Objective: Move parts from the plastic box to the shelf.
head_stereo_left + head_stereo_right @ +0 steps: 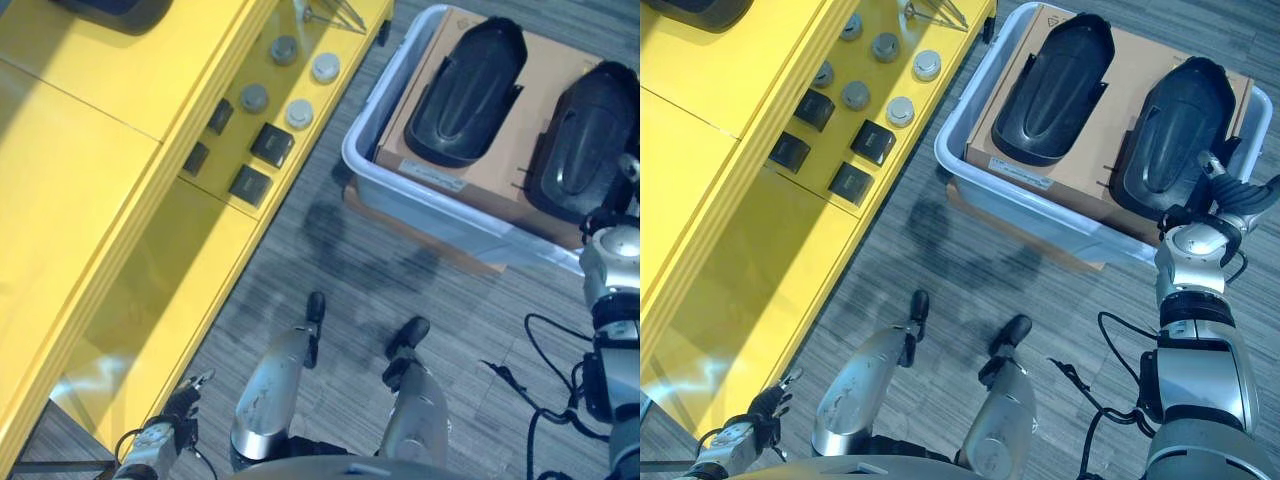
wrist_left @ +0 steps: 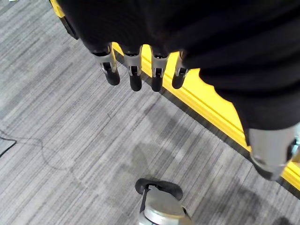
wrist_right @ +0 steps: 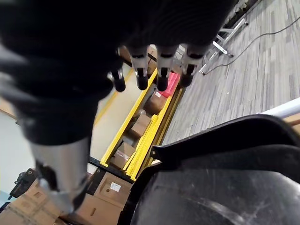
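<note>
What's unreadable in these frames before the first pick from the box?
- Dark part at the yellow shelf top corner: cut off by the left and right eye views' edge.
- Right black moulded shell part in the grey plastic box: near end hidden behind the right hand.
- Left hand: too small in the eye views.

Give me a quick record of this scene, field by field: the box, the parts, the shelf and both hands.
plastic box: pale grey, on the floor beside the shelf, lined with brown cardboard
parts: two large black moulded parts lying side by side on the cardboard
shelf: yellow, holding small grey round pieces and black square pieces
right hand: open, hovering over the right-hand part, holding nothing
left hand: open, low beside the shelf, empty
</note>
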You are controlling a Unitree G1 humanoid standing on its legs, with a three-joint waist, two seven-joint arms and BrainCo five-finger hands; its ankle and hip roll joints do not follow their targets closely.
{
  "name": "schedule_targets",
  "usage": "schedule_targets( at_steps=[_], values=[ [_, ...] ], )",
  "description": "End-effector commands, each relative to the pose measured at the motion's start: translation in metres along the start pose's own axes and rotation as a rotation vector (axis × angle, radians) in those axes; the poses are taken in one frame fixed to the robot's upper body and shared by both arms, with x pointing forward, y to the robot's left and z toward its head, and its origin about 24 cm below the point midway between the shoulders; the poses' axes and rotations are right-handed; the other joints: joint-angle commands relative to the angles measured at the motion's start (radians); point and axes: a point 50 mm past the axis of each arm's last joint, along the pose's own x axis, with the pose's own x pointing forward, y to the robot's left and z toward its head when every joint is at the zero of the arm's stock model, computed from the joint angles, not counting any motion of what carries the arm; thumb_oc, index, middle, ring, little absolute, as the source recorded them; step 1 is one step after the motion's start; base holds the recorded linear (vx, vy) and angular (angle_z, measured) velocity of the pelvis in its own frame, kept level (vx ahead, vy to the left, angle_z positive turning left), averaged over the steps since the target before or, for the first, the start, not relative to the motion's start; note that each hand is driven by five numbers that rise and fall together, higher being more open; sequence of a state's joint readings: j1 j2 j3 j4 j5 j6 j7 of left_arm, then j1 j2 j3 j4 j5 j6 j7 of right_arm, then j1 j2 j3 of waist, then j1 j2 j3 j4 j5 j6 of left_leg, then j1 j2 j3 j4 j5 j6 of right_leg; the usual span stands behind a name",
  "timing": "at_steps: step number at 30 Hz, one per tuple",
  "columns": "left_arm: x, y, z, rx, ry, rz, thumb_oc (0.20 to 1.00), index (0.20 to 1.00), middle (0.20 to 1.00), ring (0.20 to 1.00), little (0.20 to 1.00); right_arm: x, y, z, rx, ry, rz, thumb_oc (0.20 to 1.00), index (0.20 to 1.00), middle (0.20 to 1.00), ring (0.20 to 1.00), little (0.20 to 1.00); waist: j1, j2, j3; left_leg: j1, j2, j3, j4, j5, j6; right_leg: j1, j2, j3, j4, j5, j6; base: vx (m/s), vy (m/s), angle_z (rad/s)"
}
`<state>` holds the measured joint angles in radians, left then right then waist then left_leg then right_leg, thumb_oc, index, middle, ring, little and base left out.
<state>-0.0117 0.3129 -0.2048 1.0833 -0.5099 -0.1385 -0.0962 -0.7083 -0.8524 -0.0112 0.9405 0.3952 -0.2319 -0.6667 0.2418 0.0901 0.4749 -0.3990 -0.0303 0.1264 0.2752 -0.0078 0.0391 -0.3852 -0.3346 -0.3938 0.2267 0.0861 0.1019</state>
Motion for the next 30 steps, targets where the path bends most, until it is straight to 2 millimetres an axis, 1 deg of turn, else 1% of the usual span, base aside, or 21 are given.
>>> schedule_targets(
  at_steps=[1, 6, 16, 22, 27, 28, 30],
  values=[
    [-0.009, 0.014, -0.018, 0.005, 0.039, 0.013, 1.0, 1.0, 1.0, 1.0, 1.0, 0.016, -0.022, 0.015, -0.05, -0.05, -0.042, 1.0, 1.0, 1.0, 1.0, 1.0, 0.001, 0.006, -0.063, -0.018, 0.071, -0.061, -0.016, -0.019, -0.097, 0.04, -0.031, 0.031, 0.044, -0.076, 0.103, 0.0, 0.0, 0.0],
    [-0.009, 0.012, -0.017, 0.007, 0.031, 0.01, 1.0, 1.0, 1.0, 1.0, 1.0, 0.022, -0.031, 0.005, -0.106, 0.008, -0.063, 1.0, 1.0, 1.0, 1.0, 1.0, 0.005, 0.016, -0.048, -0.025, 0.071, -0.053, -0.024, -0.015, -0.098, 0.029, -0.035, 0.036, 0.043, -0.075, 0.106, 0.01, 0.015, -0.02],
    [-0.007, 0.009, -0.011, -0.002, 0.012, -0.01, 1.0, 1.0, 1.0, 1.0, 1.0, 0.024, -0.031, 0.004, -0.099, 0.04, -0.041, 1.0, 1.0, 1.0, 1.0, 1.0, 0.002, 0.026, -0.019, -0.047, 0.064, -0.049, -0.012, -0.015, -0.1, 0.007, -0.036, 0.046, 0.043, -0.071, 0.105, 0.0, 0.0, 0.0],
    [-0.006, 0.006, -0.009, 0.001, 0.007, -0.019, 1.0, 1.0, 1.0, 1.0, 1.0, 0.019, -0.024, -0.002, -0.049, 0.083, 0.0, 1.0, 1.0, 1.0, 1.0, 1.0, 0.0, 0.032, -0.004, -0.061, 0.06, -0.049, -0.003, -0.016, -0.1, -0.008, -0.038, 0.055, 0.048, -0.071, 0.105, 0.0, 0.0, 0.0],
    [-0.006, 0.005, -0.007, 0.0, 0.002, -0.023, 1.0, 1.0, 1.0, 1.0, 1.0, 0.017, -0.017, -0.003, -0.038, 0.097, 0.044, 1.0, 1.0, 1.0, 1.0, 1.0, -0.001, 0.036, 0.004, -0.069, 0.058, -0.048, -0.003, -0.014, -0.1, -0.02, -0.039, 0.06, 0.05, -0.07, 0.106, -0.01, 0.007, 0.0],
    [-0.006, 0.005, -0.007, -0.002, 0.0, -0.026, 1.0, 1.0, 1.0, 1.0, 1.0, 0.014, -0.012, -0.003, -0.027, 0.112, 0.065, 1.0, 1.0, 1.0, 1.0, 1.0, -0.002, 0.04, 0.012, -0.076, 0.055, -0.048, 0.0, -0.012, -0.099, -0.028, -0.04, 0.064, 0.053, -0.069, 0.105, 0.0, 0.0, 0.0],
    [-0.005, 0.003, -0.006, -0.001, -0.007, -0.031, 1.0, 1.0, 1.0, 1.0, 1.0, 0.012, -0.007, -0.006, -0.014, 0.138, 0.08, 1.0, 1.0, 1.0, 1.0, 1.0, -0.001, 0.043, 0.017, -0.085, 0.053, -0.047, 0.002, -0.01, -0.099, -0.039, -0.043, 0.068, 0.058, -0.069, 0.106, -0.03, 0.027, -0.05]
  ],
)
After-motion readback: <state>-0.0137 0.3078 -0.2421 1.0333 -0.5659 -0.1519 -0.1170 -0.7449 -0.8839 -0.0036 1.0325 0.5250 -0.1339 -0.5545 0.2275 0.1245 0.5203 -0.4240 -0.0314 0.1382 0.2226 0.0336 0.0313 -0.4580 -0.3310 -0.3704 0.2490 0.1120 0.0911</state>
